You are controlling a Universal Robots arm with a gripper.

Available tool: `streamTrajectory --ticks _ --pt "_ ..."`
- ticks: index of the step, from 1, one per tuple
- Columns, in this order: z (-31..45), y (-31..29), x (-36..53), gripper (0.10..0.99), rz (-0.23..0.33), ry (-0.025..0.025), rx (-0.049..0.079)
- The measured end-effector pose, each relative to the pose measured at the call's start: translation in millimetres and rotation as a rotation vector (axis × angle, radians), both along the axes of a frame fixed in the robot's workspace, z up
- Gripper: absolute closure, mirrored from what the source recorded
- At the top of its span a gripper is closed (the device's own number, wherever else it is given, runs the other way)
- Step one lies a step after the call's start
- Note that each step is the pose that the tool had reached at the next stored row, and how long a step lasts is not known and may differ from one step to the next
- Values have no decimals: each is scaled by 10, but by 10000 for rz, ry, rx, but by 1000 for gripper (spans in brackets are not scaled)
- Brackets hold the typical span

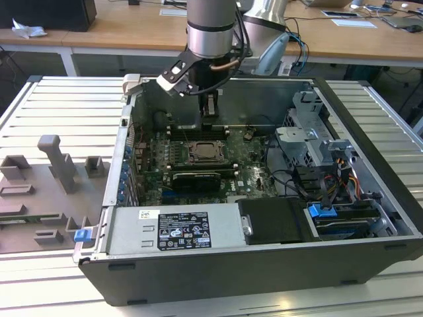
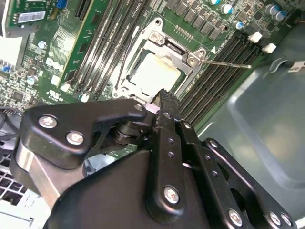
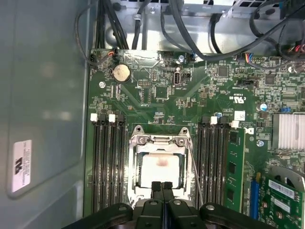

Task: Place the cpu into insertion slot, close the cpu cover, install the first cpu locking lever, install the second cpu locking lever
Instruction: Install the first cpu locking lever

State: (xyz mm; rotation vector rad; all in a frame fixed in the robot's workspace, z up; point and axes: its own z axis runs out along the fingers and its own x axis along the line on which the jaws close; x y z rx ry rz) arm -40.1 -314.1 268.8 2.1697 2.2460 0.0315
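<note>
In the exterior view the gripper (image 1: 210, 123), fingers pressed together and empty, hangs with the cpu (image 1: 208, 153) close at its six o'clock.

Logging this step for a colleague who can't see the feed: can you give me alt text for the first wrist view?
The end effector, fingertips together, is at one edge of the silvery cpu cover, which lies flat around the pale cpu. Black memory slots flank it on the green motherboard, and a thin wire lever runs along one side.
</note>
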Motion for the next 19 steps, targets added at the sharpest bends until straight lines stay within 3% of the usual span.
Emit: streamTrajectory --ticks 3,10,19 --pt "0 0 0 980 424 -1 1" --pt "-5 0 0 980 2044 7 1" --pt "-16 1 0 980 4046 56 6"
